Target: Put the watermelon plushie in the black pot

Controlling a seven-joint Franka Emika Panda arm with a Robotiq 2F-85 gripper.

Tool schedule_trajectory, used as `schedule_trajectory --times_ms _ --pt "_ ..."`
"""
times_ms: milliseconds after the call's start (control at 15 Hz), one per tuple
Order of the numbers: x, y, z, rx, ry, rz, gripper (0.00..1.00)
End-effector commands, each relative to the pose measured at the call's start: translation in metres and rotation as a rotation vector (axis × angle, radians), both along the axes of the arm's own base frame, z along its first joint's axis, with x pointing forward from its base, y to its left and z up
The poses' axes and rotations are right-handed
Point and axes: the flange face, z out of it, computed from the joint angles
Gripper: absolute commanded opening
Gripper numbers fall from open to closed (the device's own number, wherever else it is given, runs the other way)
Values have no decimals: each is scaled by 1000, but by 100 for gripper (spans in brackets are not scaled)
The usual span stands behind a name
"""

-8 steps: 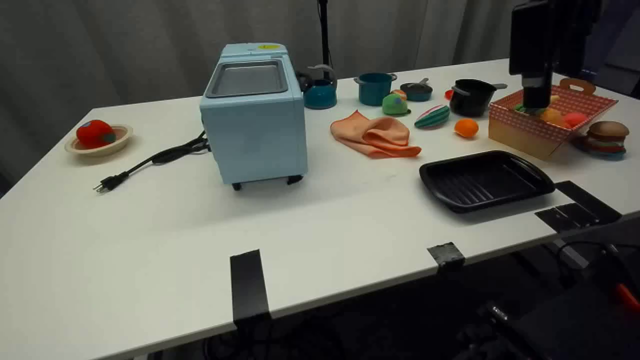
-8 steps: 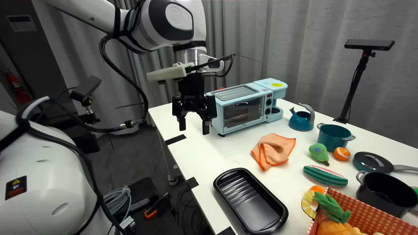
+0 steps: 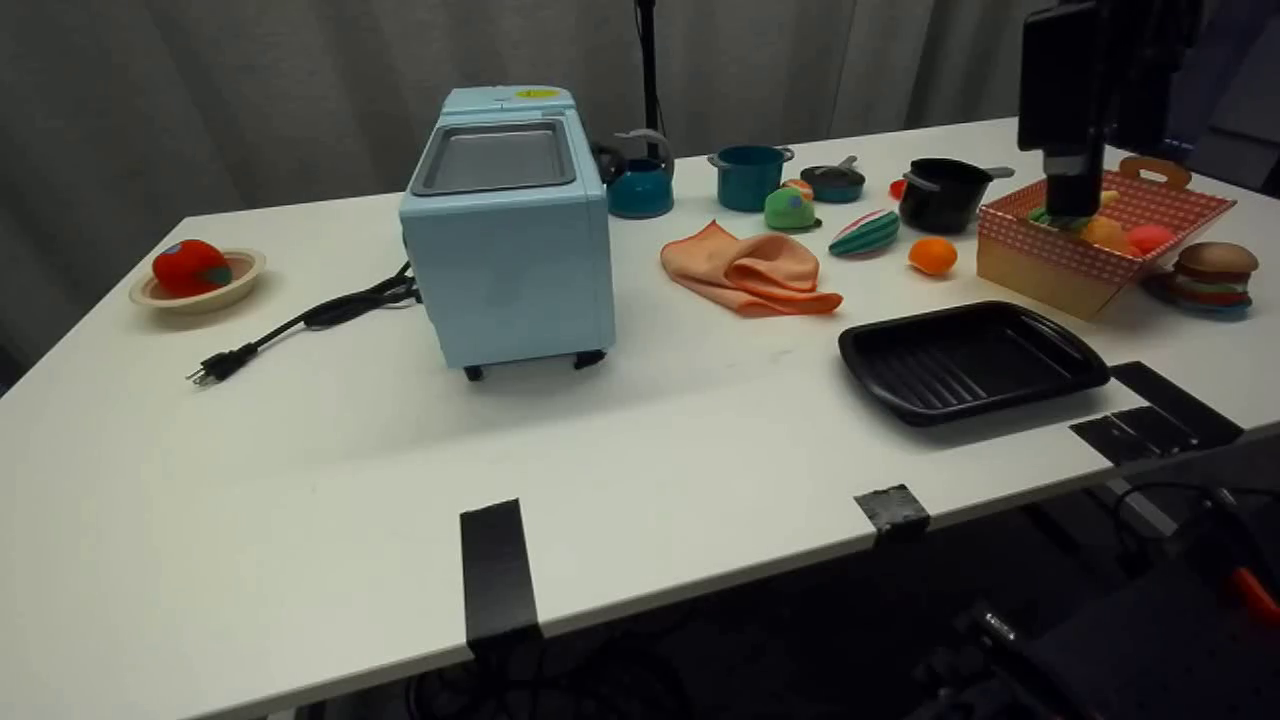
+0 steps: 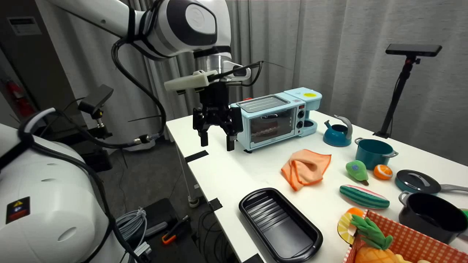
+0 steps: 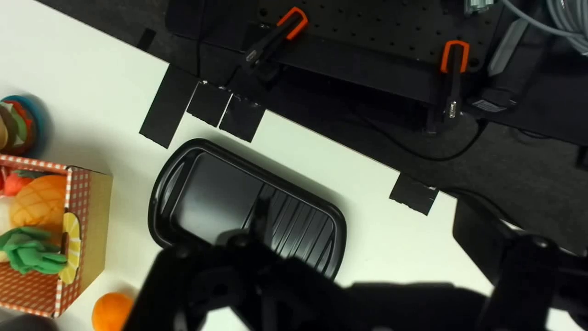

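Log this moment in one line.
jaws open, empty | green-striped wedge-shaped watermelon plushie on white table, outside round black pot | placement pending

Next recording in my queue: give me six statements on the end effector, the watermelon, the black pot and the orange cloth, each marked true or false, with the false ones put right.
1. The end effector is open and holds nothing. True.
2. The watermelon lies on the table, outside the black pot. True.
3. The end effector is touching the watermelon. False: the two are clearly apart.
4. The black pot is tipped on its side. False: it stands upright.
5. The orange cloth is rumpled, with raised folds. True.
6. The orange cloth hangs over the table edge. False: it lies wholly on the table.
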Motion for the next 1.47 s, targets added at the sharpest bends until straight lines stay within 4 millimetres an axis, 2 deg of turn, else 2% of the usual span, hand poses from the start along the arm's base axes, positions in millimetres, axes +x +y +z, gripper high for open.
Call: schedule_trajectory --times_ms 0,267,400,600,867,1000,1133,1400 --pt "0 0 1 0 1 0 100" --pt "14 -16 10 9 -24 -33 100" --pt "25 -34 19 35 -41 -68 100" --pt "49 -73 38 76 -97 -147 100" --pt "97 -133 62 134 -230 -280 100" --pt "126 -156 70 160 -307 -341 100" --pt "154 -171 74 185 -371 -383 100" --pt "199 -184 71 244 -447 -454 100"
